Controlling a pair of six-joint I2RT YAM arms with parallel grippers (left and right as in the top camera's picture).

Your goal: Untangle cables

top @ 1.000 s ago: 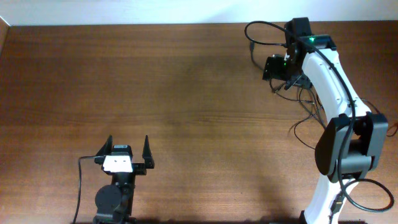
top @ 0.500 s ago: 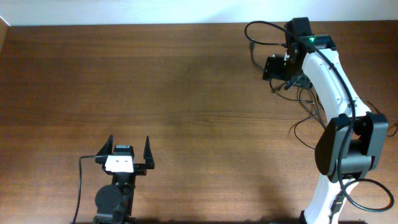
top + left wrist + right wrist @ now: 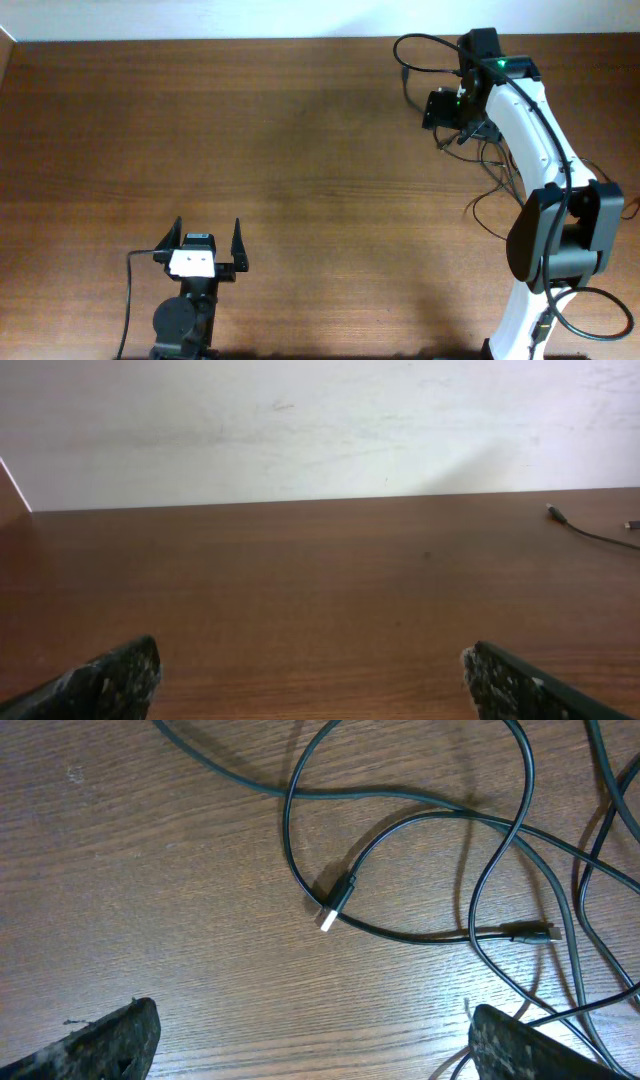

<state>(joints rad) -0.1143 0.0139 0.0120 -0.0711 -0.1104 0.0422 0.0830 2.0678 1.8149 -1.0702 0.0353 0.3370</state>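
The cables [image 3: 380, 791] lay in loose, crossing loops on the desk [image 3: 300, 150], at its far right corner, well apart from the left arm [image 3: 190, 290]. From overhead, thin black strands showed beside and partly under the white right arm [image 3: 525, 115], which reached out over that corner. The right wrist view looked down on them. Several cords overlapped on the wood grain, one curving round into a loop that ended in a small silver-tipped plug [image 3: 336, 908]. A slimmer plug [image 3: 532, 932] lay to the right of it, at the end of a cord that ran under the loop. More strands crowded the right edge of that view.

The right fingers [image 3: 105, 1040] stood wide open, one at each lower corner of the view, with bare desk between them and nothing gripped. A thin strand passed near the right-hand one; whether it touched could not be told.

The left fingers [image 3: 237, 243] were also spread wide and held nothing. That arm sat near the front edge of the desk on the left side, its fingers pointed toward the pale wall [image 3: 300, 420] at the back. In the left wrist view, bare wood stretched ahead, and one cable end [image 3: 557, 515] lay far off to the right near the wall.
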